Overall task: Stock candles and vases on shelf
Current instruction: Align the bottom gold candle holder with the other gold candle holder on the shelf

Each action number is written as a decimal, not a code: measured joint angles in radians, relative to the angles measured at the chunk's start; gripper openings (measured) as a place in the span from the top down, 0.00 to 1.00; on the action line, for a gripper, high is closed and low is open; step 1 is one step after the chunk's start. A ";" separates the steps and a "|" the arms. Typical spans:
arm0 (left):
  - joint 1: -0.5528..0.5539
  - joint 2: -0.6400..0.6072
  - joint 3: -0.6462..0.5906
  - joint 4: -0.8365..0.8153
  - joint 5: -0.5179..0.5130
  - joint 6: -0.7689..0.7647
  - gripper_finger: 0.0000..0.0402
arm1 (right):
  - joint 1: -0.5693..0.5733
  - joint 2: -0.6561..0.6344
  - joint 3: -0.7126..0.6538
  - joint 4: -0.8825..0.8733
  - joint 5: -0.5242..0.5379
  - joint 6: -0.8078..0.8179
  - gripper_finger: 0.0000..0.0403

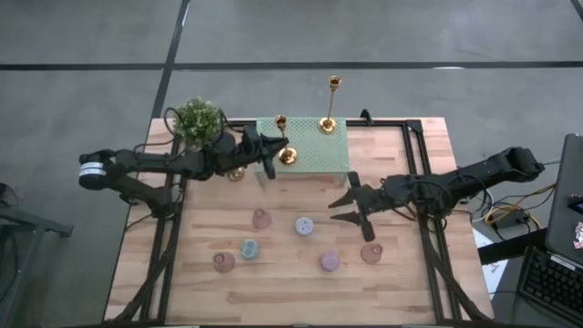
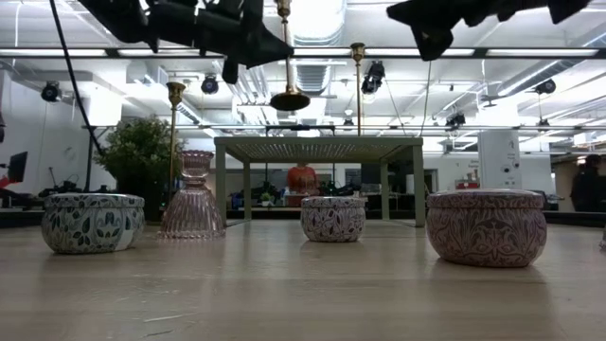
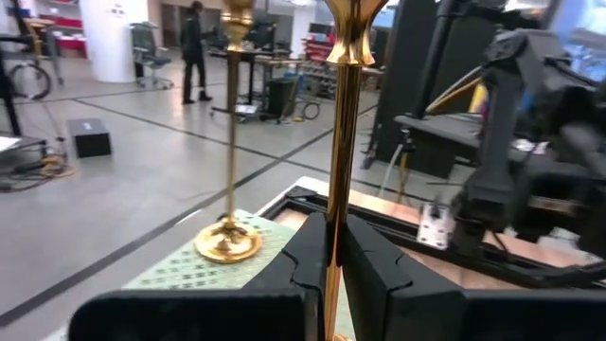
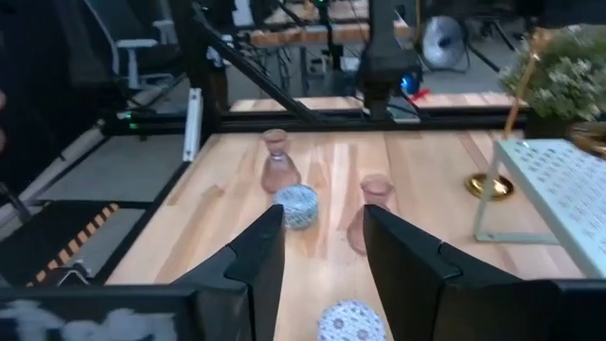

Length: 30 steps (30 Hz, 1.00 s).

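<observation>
On the wooden plank table (image 1: 301, 273), the shelf (image 1: 314, 155) stands at the far middle: a pale mint-green stand with a perforated mesh top and thin legs. One slim brass candlestick (image 1: 330, 107) with a round foot stands upright on its mesh. A second brass candlestick (image 3: 333, 170) is clamped by its stem in the left hand (image 1: 270, 155), whose dark fingers (image 3: 374, 270) are closed tight on the stem; in the low view its round foot hangs in the air, above the level of the shelf top. A third brass stick (image 1: 235, 173) stands on the table just beside the shelf, near a leafy green potted plant (image 1: 198, 120).

Nearer the front, three squat round tins with printed patterns, the candles, sit apart: a blue-grey one (image 1: 249, 248), a pale one (image 1: 303, 225) and a mauve-pink one (image 1: 329, 262). Three ribbed pink glass vases with narrower necks stand among them (image 1: 261, 219), (image 1: 223, 262), (image 1: 371, 253).

The right hand (image 1: 352, 210) hovers over the table to the right of the candles, its fingers (image 4: 260, 256) parted and holding nothing. No writing can be read.
</observation>
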 joint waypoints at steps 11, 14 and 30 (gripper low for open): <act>0.096 0.039 0.059 -0.012 -0.002 0.022 0.94 | 0.043 -0.028 -0.111 0.150 -0.002 -0.013 0.80; 0.118 0.089 0.098 -0.008 -0.002 0.023 0.94 | 0.049 -0.034 -0.128 0.173 -0.002 -0.019 0.86; 0.138 0.329 0.295 -0.008 -0.029 0.062 0.94 | 0.065 -0.034 -0.133 0.185 -0.008 -0.041 0.98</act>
